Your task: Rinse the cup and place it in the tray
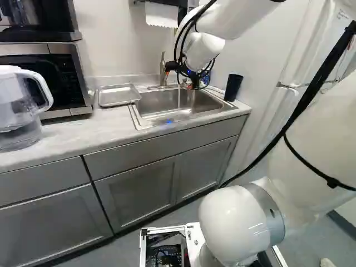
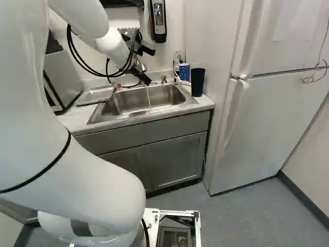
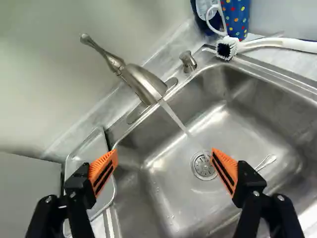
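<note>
My gripper (image 2: 132, 82) is over the sink (image 2: 119, 119) in the right base view. In the wrist view the gripper (image 3: 164, 152) stands wide open, nothing between its orange pads; water runs from the faucet (image 3: 143, 84) ahead of it into the basin. A blue cup with coloured dots (image 3: 235, 19) stands behind the sink's corner. A tall black cup (image 1: 233, 88) stands upright on the counter at the sink's right in the left base view. Which cup is the task's, I cannot tell. The metal tray (image 1: 118, 95) lies on the counter left of the sink, its visible part bare.
A white-handled brush (image 3: 270, 43) lies by the dotted cup. A spoon-like utensil (image 3: 266, 162) rests in the basin near the drain (image 3: 203, 165). A water pitcher (image 1: 21, 105) and a microwave (image 1: 55, 72) stand left of the tray. A fridge (image 2: 267, 113) stands at the right.
</note>
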Motion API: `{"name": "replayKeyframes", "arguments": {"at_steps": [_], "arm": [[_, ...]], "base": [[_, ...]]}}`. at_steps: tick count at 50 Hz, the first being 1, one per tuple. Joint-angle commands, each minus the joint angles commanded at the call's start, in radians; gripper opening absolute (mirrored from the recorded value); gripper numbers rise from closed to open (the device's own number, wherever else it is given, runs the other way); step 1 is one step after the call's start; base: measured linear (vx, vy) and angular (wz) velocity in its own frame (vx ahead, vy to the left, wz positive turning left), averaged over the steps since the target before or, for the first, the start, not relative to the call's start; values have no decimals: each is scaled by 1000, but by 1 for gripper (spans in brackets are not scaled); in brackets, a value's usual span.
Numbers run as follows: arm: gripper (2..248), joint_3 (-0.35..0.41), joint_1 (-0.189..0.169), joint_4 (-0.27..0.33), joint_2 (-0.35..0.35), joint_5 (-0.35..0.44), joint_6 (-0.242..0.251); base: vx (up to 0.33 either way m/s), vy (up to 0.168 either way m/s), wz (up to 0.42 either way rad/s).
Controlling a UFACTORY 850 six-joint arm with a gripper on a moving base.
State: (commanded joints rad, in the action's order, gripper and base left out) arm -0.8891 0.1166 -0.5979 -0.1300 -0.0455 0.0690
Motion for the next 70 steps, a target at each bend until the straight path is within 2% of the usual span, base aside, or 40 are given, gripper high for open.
{"name": "replayKeyframes", "arguments": {"at_steps": [23,48,70], "arm": [[247,0,0,-84,0,0,241],[247,0,0,-219,0,3,241],[247,0,0,-320,0,36,241]], "base": [[0,0,0],[0,0,0],[0,0,0]]}}
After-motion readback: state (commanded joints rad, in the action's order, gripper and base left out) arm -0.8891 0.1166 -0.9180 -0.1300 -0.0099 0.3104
